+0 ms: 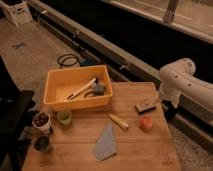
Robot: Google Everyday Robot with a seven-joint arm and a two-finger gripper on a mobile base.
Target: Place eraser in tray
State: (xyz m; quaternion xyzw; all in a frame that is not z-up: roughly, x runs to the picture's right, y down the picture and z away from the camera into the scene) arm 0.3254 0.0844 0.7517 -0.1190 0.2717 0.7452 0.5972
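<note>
I see claw [168,105] spread at tabletop [145,150] right edge | eraser [145,105] flat nearby, unheld | tray [77,101] well left

From my remote seat I read the table [140,147] as pale wood in planks, with a dull satin finish. The tray [75,103] looks like smooth yellow-orange plastic with a faint sheen on its rim. The eraser [146,105] has a pale matt top over a darker layer. The folded cloth [106,142] is soft, grey-blue and matt. The arm [180,80] wears a glossy white shell. Its gripper [170,107] is pale too — it hangs at the table's right edge, just beside the eraser, jaws apart.
</note>
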